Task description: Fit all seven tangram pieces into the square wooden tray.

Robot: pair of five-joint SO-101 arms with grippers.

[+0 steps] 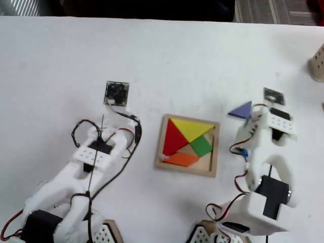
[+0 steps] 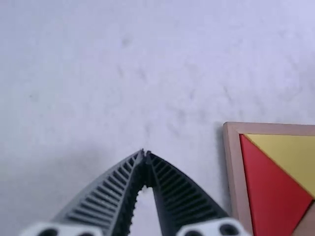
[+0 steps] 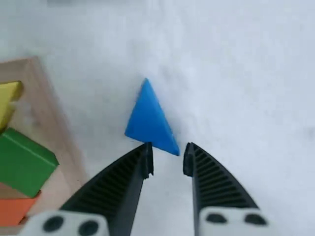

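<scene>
The square wooden tray [image 1: 215,152] lies in the middle of the table between the two arms. It holds a red triangle [image 1: 174,136], a yellow triangle [image 1: 192,127], a green square [image 1: 201,146] and an orange piece [image 1: 181,159]. A blue triangle [image 1: 242,110] lies flat on the table to the right of the tray. My right gripper [image 3: 167,152] is open a little, its tips at the near corner of the blue triangle [image 3: 150,120]. My left gripper [image 2: 145,153] is shut with nothing in it, over bare table left of the tray [image 2: 230,162].
A wooden pegged object [image 1: 317,63] stands at the right edge of the table. Black and red cables [image 1: 129,136] loop beside the left arm, close to the tray's left side. The table's far edge [image 1: 152,19] runs along the back.
</scene>
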